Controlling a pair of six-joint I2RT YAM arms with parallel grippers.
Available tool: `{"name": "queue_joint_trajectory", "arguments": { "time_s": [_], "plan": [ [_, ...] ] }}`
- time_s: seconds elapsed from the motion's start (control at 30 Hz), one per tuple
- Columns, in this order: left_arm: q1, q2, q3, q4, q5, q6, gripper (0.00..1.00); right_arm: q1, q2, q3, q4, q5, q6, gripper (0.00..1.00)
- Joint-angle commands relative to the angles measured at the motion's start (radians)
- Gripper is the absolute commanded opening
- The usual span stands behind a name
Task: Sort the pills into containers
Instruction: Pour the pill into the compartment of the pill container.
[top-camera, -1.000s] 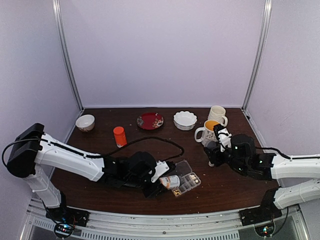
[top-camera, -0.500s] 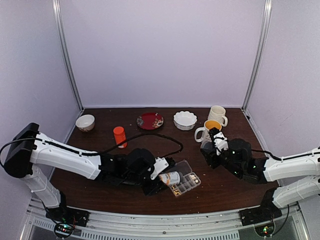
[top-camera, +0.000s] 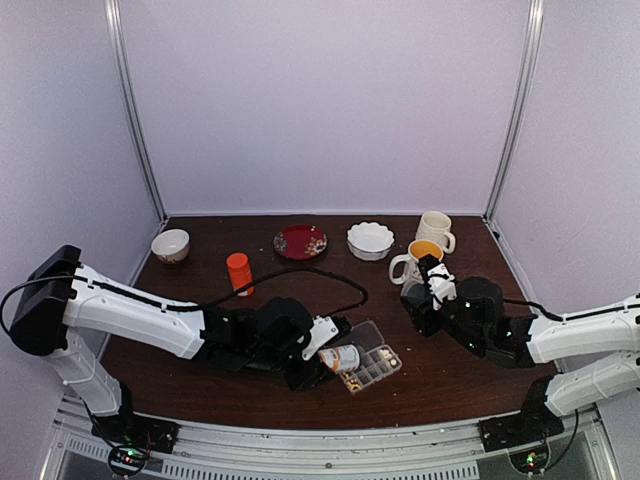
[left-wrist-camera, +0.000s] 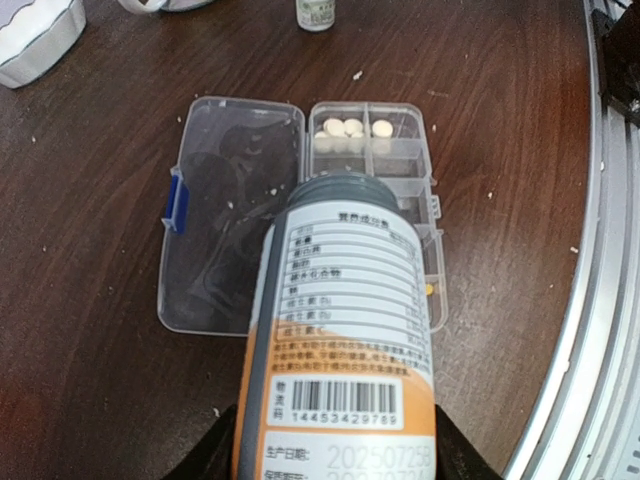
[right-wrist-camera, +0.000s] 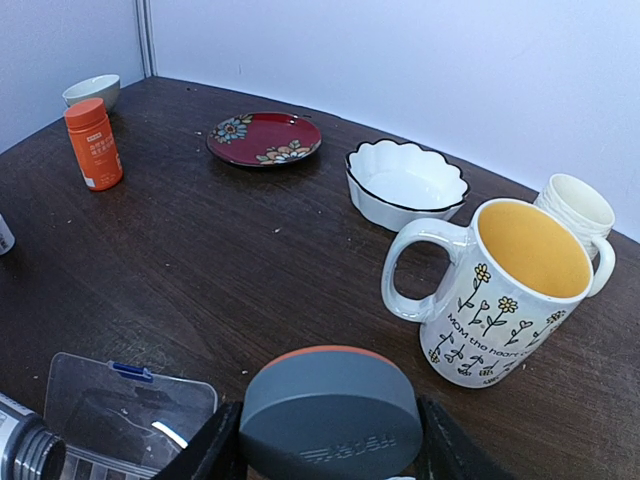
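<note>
The clear organiser box (left-wrist-camera: 400, 160) lies open on the table, its lid (left-wrist-camera: 235, 215) flat to the left. Several white pills (left-wrist-camera: 352, 128) sit in a far compartment, and several yellow pills lie in nearer ones. My left gripper (left-wrist-camera: 335, 450) is shut on an uncapped grey bottle (left-wrist-camera: 340, 330), tipped with its mouth over the box (top-camera: 375, 365). The bottle hides the middle compartments. My right gripper (right-wrist-camera: 330, 440) is shut on the grey cap (right-wrist-camera: 330, 415), above the table beside the flowered mug (right-wrist-camera: 505, 290).
An orange bottle (top-camera: 239, 272) stands at the back left, with a small bowl (top-camera: 170, 245) beyond it. A red plate (top-camera: 300, 241), a white scalloped bowl (top-camera: 370, 240) and a cream mug (top-camera: 434, 228) line the back. A small white bottle (left-wrist-camera: 316, 12) stands past the box.
My right gripper with the cap shifted slightly left and toward the mug, then held still. The left gripper and tipped bottle stayed almost in place over the box.
</note>
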Motion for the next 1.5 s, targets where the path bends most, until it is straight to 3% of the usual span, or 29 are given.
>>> {"name": "queue_joint_trajectory", "arguments": {
  "time_s": [0.0,0.13,0.23,0.37,0.5,0.87,0.97,1.1,1.2,1.37,1.47],
  "plan": [
    [-0.004,0.029,0.063,-0.013,0.018,-0.005,0.00,-0.007,-0.012,0.017,0.016,0.021,-0.005,0.00],
    [-0.003,0.021,0.013,0.059,-0.003,-0.009,0.00,-0.007,-0.016,0.017,0.015,0.027,-0.005,0.00],
    [-0.004,0.024,0.062,-0.017,0.004,-0.004,0.00,-0.007,-0.015,0.016,0.014,0.028,-0.004,0.00],
    [-0.003,0.013,0.019,0.043,0.000,-0.004,0.00,-0.007,-0.015,0.019,0.012,0.028,-0.005,0.00],
    [-0.004,0.035,0.105,-0.090,0.008,-0.013,0.00,-0.007,-0.016,0.016,0.012,0.029,-0.004,0.00],
    [-0.005,0.027,0.054,-0.023,0.005,-0.023,0.00,-0.008,-0.014,0.020,0.007,0.031,-0.005,0.00],
    [-0.006,0.019,0.092,-0.086,0.012,-0.022,0.00,-0.008,-0.016,0.018,0.004,0.031,-0.004,0.00],
    [-0.005,0.001,0.022,0.012,0.003,-0.023,0.00,-0.008,-0.013,0.022,0.004,0.032,-0.005,0.00],
    [-0.006,0.049,0.072,-0.064,0.012,-0.021,0.00,-0.010,-0.014,0.021,0.002,0.032,-0.003,0.00],
    [-0.006,0.041,0.053,-0.009,0.033,-0.028,0.00,-0.011,-0.014,0.021,0.001,0.034,-0.003,0.00],
    [-0.007,0.051,0.097,-0.083,0.019,-0.017,0.00,-0.011,-0.015,0.021,0.000,0.032,-0.003,0.00]
  ]
}}
